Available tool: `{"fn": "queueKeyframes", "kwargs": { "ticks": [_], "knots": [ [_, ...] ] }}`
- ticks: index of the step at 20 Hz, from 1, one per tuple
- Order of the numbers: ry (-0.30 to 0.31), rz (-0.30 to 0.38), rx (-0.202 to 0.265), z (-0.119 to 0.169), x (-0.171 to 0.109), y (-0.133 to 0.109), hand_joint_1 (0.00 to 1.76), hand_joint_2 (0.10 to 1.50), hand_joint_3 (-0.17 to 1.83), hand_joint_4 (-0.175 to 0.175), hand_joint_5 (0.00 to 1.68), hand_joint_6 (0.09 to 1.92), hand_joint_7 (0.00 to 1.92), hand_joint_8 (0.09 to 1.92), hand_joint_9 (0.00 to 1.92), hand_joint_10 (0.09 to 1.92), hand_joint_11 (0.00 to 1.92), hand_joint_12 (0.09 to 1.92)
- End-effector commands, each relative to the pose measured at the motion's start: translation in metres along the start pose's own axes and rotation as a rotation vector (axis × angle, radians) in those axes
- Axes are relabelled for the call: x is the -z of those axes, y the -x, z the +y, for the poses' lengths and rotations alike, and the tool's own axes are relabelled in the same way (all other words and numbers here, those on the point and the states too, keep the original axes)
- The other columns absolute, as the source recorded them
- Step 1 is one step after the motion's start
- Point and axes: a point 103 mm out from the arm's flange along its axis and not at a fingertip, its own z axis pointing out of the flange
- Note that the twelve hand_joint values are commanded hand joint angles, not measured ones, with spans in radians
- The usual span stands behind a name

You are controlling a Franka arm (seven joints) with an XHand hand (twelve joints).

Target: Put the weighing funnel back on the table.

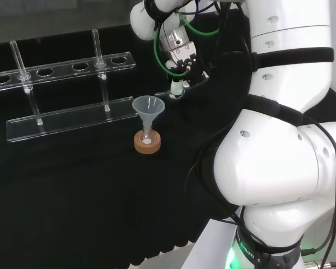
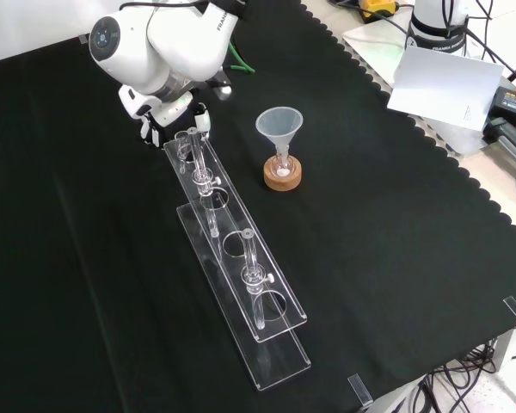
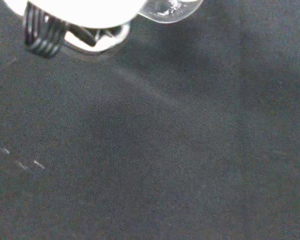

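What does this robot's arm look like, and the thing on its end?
The arm is glossy white, built of fat rounded sections with black bands at the joints and a round grey cap. Green and black cables loop to a black and white hand.
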Motion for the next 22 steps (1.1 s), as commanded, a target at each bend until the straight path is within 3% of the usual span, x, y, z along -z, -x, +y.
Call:
{"fn": "queueKeyframes", "kwargs": {
  "ticks": [1, 22],
  "knots": [
    [0.009, 0.0, 0.007, 0.004, -0.001, -0.006, 1.14, 0.62, 0.79, 0.074, 1.2, 0.87, 0.55, 0.67, 0.88, 0.35, 0.79, 1.03],
    [0.007, -0.001, 0.008, 0.012, -0.001, -0.018, 1.14, 0.62, 0.79, 0.065, 1.19, 0.88, 0.55, 0.67, 0.87, 0.35, 0.79, 1.03]
  ]
}}
